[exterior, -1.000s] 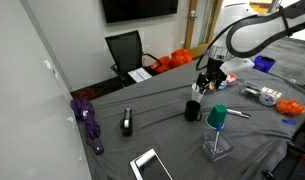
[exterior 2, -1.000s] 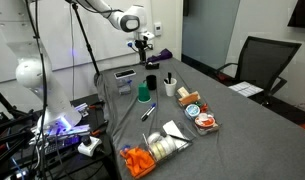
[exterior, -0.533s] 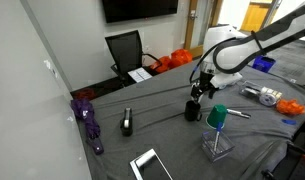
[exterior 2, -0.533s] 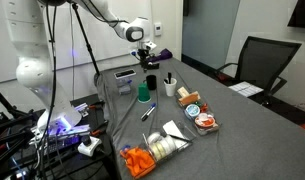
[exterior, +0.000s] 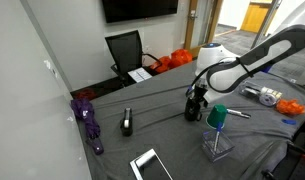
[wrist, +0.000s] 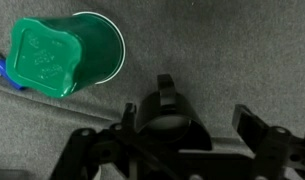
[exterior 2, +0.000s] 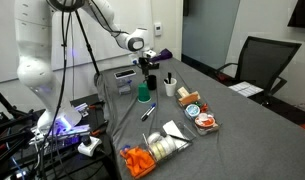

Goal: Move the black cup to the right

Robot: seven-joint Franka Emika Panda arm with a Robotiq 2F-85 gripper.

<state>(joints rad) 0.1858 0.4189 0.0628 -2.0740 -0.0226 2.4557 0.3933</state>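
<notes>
The black cup (exterior: 193, 111) stands on the grey cloth-covered table (exterior: 162, 135); it also shows in an exterior view (exterior 2: 150, 84). My gripper (exterior: 197, 99) is low, right over it (exterior 2: 149, 72). In the wrist view the black cup (wrist: 160, 116) sits between my open fingers (wrist: 187, 122), nearer the left finger, with a gap to the right finger. The green cup-shaped thing (wrist: 67, 55) lies close beside it and stands on the grey cloth.
A pale cup with utensils (exterior 2: 170, 87) stands near the black cup. A purple object (exterior: 89, 120), a small black object (exterior: 127, 123) and a tablet (exterior: 150, 165) lie on the table. Food items (exterior 2: 197, 115) and an office chair (exterior: 125, 50) are nearby.
My gripper has come down and moved over the black cup, so its open fingers now straddle it. The cup has not moved.
</notes>
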